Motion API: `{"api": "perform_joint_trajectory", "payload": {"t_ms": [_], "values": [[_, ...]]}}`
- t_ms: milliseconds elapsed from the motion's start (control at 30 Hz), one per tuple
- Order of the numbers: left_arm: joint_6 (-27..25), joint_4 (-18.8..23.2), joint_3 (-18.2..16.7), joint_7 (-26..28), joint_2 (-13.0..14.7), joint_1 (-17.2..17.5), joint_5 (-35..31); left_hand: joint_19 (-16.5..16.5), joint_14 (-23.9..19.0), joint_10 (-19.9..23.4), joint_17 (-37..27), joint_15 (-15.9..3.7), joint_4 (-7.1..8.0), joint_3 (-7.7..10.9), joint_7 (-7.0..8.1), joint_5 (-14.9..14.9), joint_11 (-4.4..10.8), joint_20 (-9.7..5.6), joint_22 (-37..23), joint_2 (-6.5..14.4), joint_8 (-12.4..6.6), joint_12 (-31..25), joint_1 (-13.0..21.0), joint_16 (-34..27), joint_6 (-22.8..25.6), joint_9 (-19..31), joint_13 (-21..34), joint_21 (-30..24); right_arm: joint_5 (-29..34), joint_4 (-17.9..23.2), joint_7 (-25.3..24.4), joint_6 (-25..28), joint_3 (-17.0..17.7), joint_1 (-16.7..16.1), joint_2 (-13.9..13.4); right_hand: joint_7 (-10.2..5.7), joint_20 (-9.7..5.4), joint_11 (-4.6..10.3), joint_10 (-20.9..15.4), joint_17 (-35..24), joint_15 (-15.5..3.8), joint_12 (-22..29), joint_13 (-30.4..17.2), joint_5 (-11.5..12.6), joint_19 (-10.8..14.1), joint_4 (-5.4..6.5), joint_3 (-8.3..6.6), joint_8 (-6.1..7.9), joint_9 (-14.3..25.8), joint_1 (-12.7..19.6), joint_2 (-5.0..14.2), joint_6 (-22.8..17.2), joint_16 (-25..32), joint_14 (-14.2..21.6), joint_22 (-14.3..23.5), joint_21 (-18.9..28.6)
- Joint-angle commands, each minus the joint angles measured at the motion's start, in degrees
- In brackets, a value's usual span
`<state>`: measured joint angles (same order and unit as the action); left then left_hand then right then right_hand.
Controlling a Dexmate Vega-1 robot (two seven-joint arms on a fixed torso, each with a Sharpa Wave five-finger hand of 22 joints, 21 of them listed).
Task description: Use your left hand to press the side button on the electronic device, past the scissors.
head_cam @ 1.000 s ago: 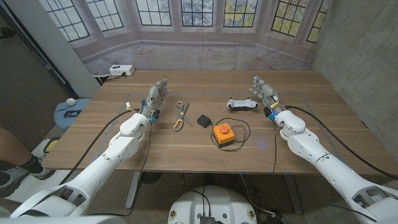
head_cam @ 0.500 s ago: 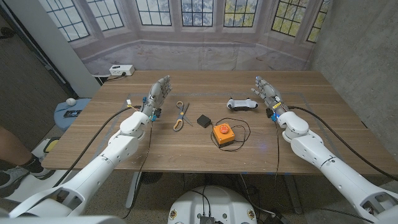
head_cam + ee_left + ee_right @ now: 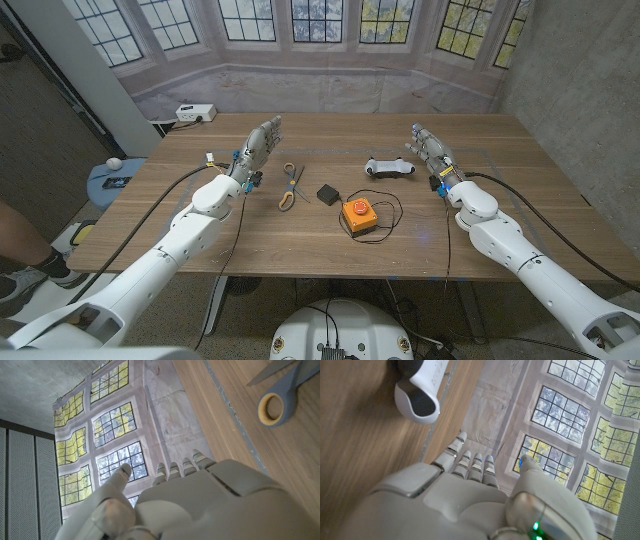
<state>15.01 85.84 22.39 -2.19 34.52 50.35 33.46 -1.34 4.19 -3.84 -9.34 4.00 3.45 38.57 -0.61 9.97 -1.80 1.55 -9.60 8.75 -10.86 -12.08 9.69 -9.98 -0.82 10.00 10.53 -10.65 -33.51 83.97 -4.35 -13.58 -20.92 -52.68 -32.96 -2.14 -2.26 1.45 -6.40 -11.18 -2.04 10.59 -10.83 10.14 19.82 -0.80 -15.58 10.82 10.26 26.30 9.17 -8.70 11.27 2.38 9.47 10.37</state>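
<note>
Two robot hands are up over a brown wooden desk (image 3: pixel 300 235). The left hand (image 3: pixel 258 146) holds nothing, and its fingers are straight and spread a little. It is near the far left part of the desk, just beside one pair of scissors (image 3: pixel 290 185) with yellow and grey-blue handles. The right hand (image 3: pixel 428 147) holds nothing too, with its fingers apart, on the far right side.

Between the two hands lies one white and black device (image 3: pixel 389 167), close to the right hand and well apart from the left hand. The scissors lie between the left hand and that device. Nearer the robot sits one small black box (image 3: pixel 329 193), and just beside it one orange box with a red button (image 3: pixel 358 215) on top and a thin black wire looping around it.

Behind the desk hangs a big cloth with a picture of windows (image 3: pixel 300 30) and trees. One white box (image 3: pixel 195 113) sits on the desk at the far left corner
</note>
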Motion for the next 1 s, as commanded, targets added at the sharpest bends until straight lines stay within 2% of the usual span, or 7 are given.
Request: {"api": "perform_joint_trajectory", "payload": {"t_ms": [33, 400, 600, 867, 1000], "values": [[-0.77, 4.91, 0.53, 1.86, 2.2, 0.98, -4.08, -0.47, -0.46, 0.43, -0.12, -0.04, -0.43, 0.12, -0.26, 0.19, -0.16, 0.18, -0.17, -0.01, 0.06, -0.2, 0.92, -0.21, 0.58, 0.11, 0.24, -0.45, 0.05, -0.95, 0.24, 0.25, 0.01, 0.38, -0.21, 0.08, -2.7, -0.43, -0.04, -0.18, -1.65, 0.43, -0.16, 0.15, -0.04, -0.48, -0.15, 0.28, 0.32, 0.53, -0.01, -0.81, 0.26, 0.21, 0.19, 0.43], [-1.73, 10.43, 0.0, 2.32, 5.32, 2.78, -6.35, -0.88, -0.95, 0.8, -0.13, -0.26, -1.43, 0.19, -0.05, 0.3, 0.22, 0.31, -0.16, -0.18, -0.01, -0.2, 1.62, -0.3, 1.15, 0.1, 0.22, -0.51, 0.18, -2.64, 0.69, -0.18, -0.32, 1.09, 0.35, 0.41, -2.66, -0.49, -0.02, -0.16, -1.55, 0.46, -0.16, 0.13, -0.03, -0.8, -0.27, 0.35, 0.33, 0.62, 0.07, -1.1, 0.32, 0.25, 0.19, 0.45], [-1.62, 11.29, -0.03, 1.31, 6.45, 3.26, -6.83, -1.08, -1.18, 0.89, -0.19, 1.43, -2.51, 0.21, 0.57, 0.36, 0.8, 1.65, -0.19, -0.32, 0.14, -0.1, 2.37, -0.28, 1.16, 0.11, 0.22, -0.5, 0.25, -3.13, 1.29, -0.43, -0.68, 1.58, 0.64, 0.67, -2.68, -0.74, -0.22, -0.15, -1.57, 0.56, -0.17, 0.11, 0.11, -1.02, -0.38, 0.44, 0.33, 0.71, 0.14, -1.44, 0.44, 0.51, 0.19, 0.51], [-1.74, 14.31, 0.96, -0.05, 10.79, 3.3, -13.28, -1.07, -0.93, 0.48, -0.24, 1.94, -3.4, 0.07, 1.46, 0.34, 1.14, 1.76, -0.21, -0.6, 0.33, 0.15, 2.9, -0.13, 0.88, 0.12, 0.24, -0.43, 0.72, -2.37, -0.13, -0.01, -0.64, 1.21, 0.69, 0.74, -2.55, -0.95, -0.78, -0.09, -1.63, 0.77, -0.17, 0.14, 0.52, -1.43, -0.61, 0.63, 0.33, 0.99, 0.25, -2.12, 0.6, 0.98, 0.18, 0.66], [-1.4, 15.13, 0.98, -0.3, 11.48, 3.57, -14.48, -1.02, -0.81, 0.46, -0.25, 1.93, -3.59, -0.05, 1.6, 0.31, 1.21, 1.74, -0.22, -0.74, 0.35, 0.17, 2.96, -0.09, 0.84, 0.13, 0.25, -0.4, 0.96, -1.98, -0.55, 0.06, -0.65, 0.97, 0.61, 0.73, -2.55, -0.88, -0.94, -0.08, -1.69, 0.82, -0.17, 0.15, 0.59, -1.57, -0.7, 0.66, 0.33, 1.08, 0.29, -2.3, 0.67, 1.17, 0.18, 0.67]]}}
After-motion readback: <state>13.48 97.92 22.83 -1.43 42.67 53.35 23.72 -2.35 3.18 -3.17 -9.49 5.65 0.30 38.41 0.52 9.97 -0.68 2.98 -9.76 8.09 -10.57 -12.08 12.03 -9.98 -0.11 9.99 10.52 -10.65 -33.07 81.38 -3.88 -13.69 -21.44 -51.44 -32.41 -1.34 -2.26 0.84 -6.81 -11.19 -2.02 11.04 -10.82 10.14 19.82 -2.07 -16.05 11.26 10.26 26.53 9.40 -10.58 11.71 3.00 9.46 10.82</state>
